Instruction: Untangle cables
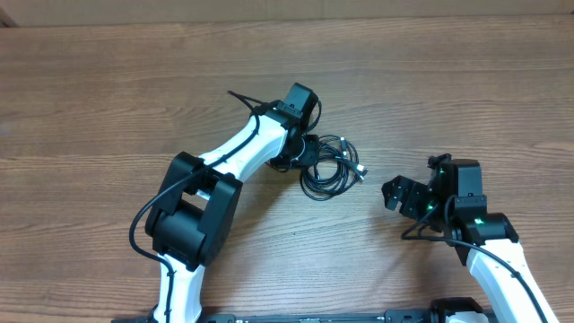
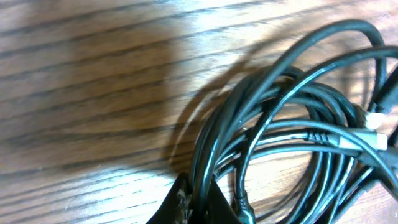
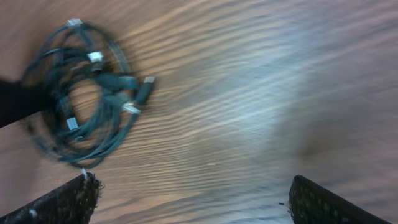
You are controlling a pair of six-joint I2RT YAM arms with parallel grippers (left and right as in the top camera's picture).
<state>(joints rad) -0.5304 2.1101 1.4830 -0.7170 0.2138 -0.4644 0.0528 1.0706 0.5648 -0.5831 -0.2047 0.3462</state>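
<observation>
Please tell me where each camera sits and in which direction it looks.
Overhead: above the table, facing down; left arm and right arm show.
Left wrist: low beside the cables, facing them closely; left gripper pinches strands.
Right wrist: farther off, facing across to them; right gripper open.
All three share the cables.

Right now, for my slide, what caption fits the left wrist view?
Close-up: the left tool pinches strands of tangled black cables on a wooden table.

Brown wood-grain table (image 1: 90, 108) fills view; paler strip (image 1: 287, 9) along far edge; soft glare on surface.
</observation>
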